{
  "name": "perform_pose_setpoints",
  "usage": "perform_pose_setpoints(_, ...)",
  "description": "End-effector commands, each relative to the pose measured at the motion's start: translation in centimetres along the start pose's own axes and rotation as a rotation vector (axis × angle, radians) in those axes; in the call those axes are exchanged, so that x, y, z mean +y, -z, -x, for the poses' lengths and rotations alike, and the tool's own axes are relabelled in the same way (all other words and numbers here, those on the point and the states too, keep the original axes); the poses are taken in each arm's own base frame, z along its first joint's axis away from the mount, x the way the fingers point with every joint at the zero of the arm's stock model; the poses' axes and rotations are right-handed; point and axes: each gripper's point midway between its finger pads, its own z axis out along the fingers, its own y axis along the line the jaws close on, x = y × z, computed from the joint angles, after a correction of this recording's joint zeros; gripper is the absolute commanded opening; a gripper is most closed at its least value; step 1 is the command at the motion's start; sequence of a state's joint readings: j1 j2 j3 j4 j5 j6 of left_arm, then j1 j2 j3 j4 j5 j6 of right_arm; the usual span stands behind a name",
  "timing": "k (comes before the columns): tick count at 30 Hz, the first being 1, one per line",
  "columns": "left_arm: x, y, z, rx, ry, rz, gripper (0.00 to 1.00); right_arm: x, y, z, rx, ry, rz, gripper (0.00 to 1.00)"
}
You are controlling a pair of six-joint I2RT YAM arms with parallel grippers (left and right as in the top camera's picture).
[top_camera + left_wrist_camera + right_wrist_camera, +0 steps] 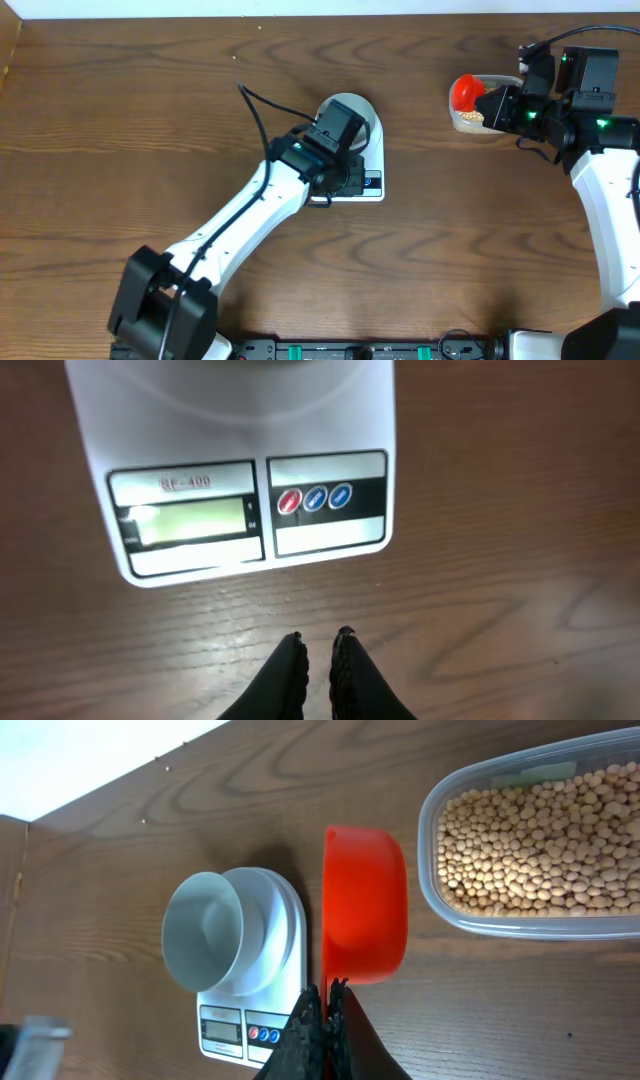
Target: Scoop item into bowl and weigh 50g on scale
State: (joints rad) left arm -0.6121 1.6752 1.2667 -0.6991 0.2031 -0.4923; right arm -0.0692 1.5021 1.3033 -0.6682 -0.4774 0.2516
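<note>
Scale [372, 183]: centre of the overhead frame, white, flat on the table [150, 120]. Its display [185, 520] was lit, but no digits could be read.

Bowl [203, 930]: sat on the scale's platform and looked empty.

Beans [530, 840]: all in the tub [470, 122], upper right of the overhead frame, well apart from the scale.

Scoop [365, 905]: red, its head over the tub's left end in the overhead view. It carried no beans.

Left gripper [318, 638]: fingers drawn almost together with nothing between them, hanging over bare wood just below the scale's front edge in the wrist view, close to the three buttons [315, 498].

Right gripper [325, 988]: clenched on the scoop's handle.

Step in hand, as judged: the start of scooping, with the left arm tending the scale's controls and no beans in the bowl.

Next move, as judged: dip the scoop into the beans, carry it level to the bowl at centre frame, and tip slowly. The left arm must first move off the bowl.
</note>
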Motion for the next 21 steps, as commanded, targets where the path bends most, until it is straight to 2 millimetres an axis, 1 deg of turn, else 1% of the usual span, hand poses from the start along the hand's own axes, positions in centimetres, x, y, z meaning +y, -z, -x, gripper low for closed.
perform_pose_setpoints(1,0.14,-0.48,0.28,-0.001,0.043,0.019,0.13,0.54,1.05,0.99,-0.036,0.039,0.004,0.01)
perform_pose_setpoints(11,-0.01,-0.77,0.59,-0.010,0.042,0.013,0.13,0.37,1.04,0.31,-0.010,0.025,-0.002,0.01)
perform_pose_setpoints(18,0.01,-0.78,0.74,-0.016,0.041,0.015,0.13,0.37,1.04,0.32,-0.010,0.026,-0.002,0.01)
perform_pose_setpoints(21,0.38,-0.84,0.88,-0.026,0.041,0.035,0.14,0.37,1.04,0.38,-0.012,0.034,-0.002,0.01)
